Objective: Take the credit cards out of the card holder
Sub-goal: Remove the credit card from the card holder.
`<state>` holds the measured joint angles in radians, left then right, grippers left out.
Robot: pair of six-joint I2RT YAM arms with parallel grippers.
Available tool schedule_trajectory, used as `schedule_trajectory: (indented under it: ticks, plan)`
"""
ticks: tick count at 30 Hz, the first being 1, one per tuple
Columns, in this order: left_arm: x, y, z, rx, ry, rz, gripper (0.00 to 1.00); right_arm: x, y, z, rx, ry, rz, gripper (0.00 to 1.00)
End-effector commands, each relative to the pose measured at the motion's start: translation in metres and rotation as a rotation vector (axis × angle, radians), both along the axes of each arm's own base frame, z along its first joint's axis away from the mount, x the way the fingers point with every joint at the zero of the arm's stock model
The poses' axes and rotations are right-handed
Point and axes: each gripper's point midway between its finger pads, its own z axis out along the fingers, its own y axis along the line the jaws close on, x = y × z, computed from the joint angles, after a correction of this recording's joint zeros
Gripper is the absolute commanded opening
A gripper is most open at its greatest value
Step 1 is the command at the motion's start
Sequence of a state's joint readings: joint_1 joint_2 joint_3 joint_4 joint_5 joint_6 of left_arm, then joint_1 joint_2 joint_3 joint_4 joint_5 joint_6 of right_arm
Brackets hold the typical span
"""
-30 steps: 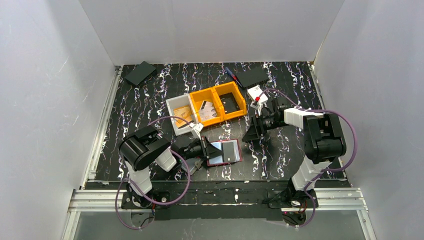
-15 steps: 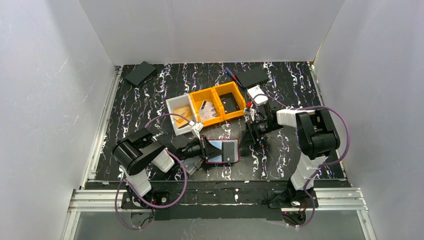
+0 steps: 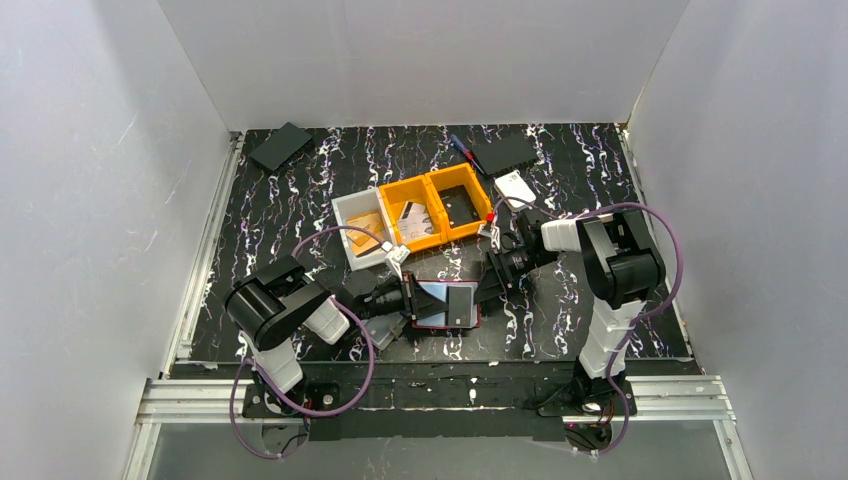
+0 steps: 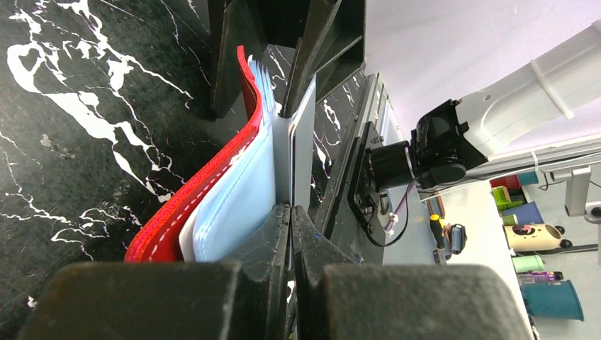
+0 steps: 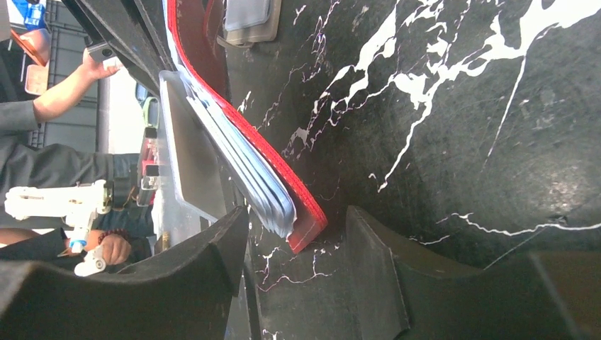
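Observation:
The red card holder [image 3: 449, 305] lies open near the table's front, showing its silvery inside. My left gripper [image 3: 409, 298] is over its left half. In the left wrist view the gripper [image 4: 291, 207] is shut on a thin grey leaf [image 4: 303, 142] of the holder, which stands up beside the light blue sleeves [image 4: 234, 202] and red cover [image 4: 186, 212]. My right gripper [image 3: 488, 282] is at the holder's right edge. In the right wrist view it [image 5: 298, 244] is open, its fingers on either side of the red corner [image 5: 306, 219], not touching. A tan credit card [image 3: 367, 222] lies in the white bin.
A white bin [image 3: 347, 212] and two joined orange bins [image 3: 437, 187] stand just behind the holder. A black pad [image 3: 282, 146] lies at the back left. Another black pad [image 3: 503, 153], a pen [image 3: 461, 147] and a white card [image 3: 514, 187] lie at the back right.
My right gripper has moved left and nearer, from beside the orange bin down to the holder's right edge. My left gripper has kept its hold and hardly moved.

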<state>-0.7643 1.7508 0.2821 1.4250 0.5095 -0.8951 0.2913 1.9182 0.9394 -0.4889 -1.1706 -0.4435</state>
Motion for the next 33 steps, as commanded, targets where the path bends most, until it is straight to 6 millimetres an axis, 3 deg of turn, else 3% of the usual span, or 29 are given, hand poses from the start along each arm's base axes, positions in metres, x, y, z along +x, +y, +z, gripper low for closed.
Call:
schedule_trajectory:
  ticks: [1,6,9,12,22,33]
  plan:
    - [0.003,-0.009,0.029,-0.072,-0.079,-0.030,0.00,-0.002,0.004,0.011,0.063,-0.012,0.028,0.61]
    - [0.005,-0.011,0.031,-0.078,-0.075,-0.027,0.00,-0.007,0.008,0.027,0.152,-0.004,0.048,0.45]
    - [0.005,-0.011,0.030,-0.077,-0.068,-0.026,0.00,-0.007,0.009,0.033,0.178,-0.005,0.053,0.27]
    - [0.005,-0.009,0.027,-0.071,-0.065,-0.013,0.00,-0.005,0.009,0.034,0.174,-0.015,0.055,0.03]
    - [0.008,0.017,0.020,-0.043,-0.054,0.066,0.00,0.006,0.000,0.021,0.084,-0.036,0.021,0.01]
    - [0.008,0.028,0.009,-0.022,-0.009,0.099,0.00,0.015,-0.006,0.010,0.010,-0.043,-0.009,0.01]
